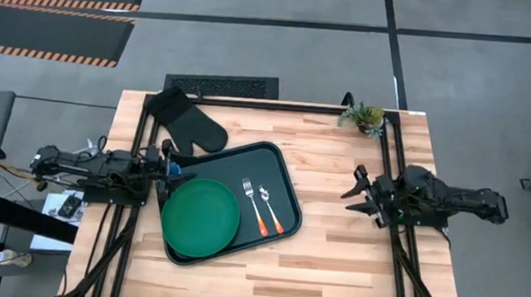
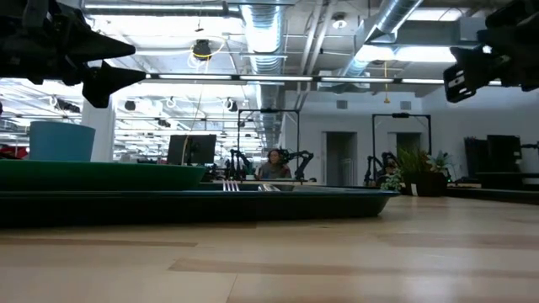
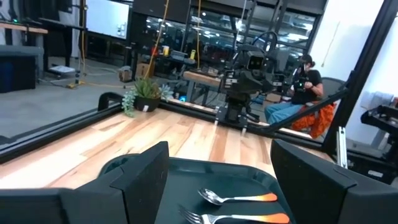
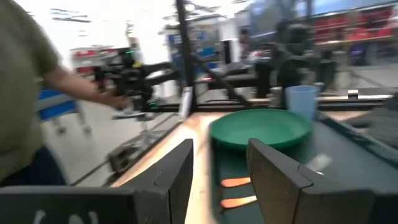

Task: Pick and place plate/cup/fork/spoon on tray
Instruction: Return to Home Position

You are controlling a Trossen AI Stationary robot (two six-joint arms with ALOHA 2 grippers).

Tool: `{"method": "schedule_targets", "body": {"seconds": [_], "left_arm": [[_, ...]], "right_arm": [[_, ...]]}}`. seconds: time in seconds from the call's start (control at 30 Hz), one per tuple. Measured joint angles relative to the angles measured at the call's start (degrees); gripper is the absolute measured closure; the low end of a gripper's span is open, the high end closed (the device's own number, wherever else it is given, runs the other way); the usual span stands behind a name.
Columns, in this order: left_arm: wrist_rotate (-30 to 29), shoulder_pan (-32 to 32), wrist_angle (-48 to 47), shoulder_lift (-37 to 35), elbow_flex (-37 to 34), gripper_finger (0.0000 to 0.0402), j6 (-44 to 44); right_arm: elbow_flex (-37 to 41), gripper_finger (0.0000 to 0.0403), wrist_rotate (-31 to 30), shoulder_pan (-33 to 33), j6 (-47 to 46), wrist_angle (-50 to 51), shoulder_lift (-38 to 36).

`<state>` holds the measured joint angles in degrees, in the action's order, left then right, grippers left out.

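Note:
The dark tray (image 1: 286,183) lies left of the table's middle. The green plate (image 1: 200,216) lies on its left half, and also shows in the right wrist view (image 4: 261,127). The fork (image 1: 248,204) and the spoon (image 1: 270,211), both with orange handles, lie side by side on its right half. The light-blue cup (image 1: 177,170) stands upright by the tray's far left corner, behind the plate in the low view (image 2: 61,141). My left gripper (image 3: 217,180) is open and empty, raised above the tray's left edge beside the cup. My right gripper (image 4: 217,168) is open and empty, raised right of the tray.
A black oven mitt (image 1: 187,123) lies off the tray's far left corner. A small potted plant (image 1: 363,116) stands at the far edge. Bare wood lies between the tray and my right gripper (image 1: 357,196). A person's arm (image 4: 68,81) shows beyond the table's near side.

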<state>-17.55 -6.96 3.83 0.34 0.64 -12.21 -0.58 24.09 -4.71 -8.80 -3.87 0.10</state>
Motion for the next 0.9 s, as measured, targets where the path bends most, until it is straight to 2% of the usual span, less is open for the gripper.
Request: {"method": "schedule_targets", "body": {"seconds": [0.1, 0.9], "left_arm": [[-0.4, 0.0, 0.0, 0.0, 0.0, 0.0132, 0.4], [-1.1, 0.0, 0.0, 0.0, 0.0, 0.0132, -0.9]], "right_arm": [[0.0, 0.0228, 3.7, -1.6, -0.5, -0.5, 0.0], [0.0, 0.0228, 2.8, -2.5, -1.3, -1.7, 0.0]]}}
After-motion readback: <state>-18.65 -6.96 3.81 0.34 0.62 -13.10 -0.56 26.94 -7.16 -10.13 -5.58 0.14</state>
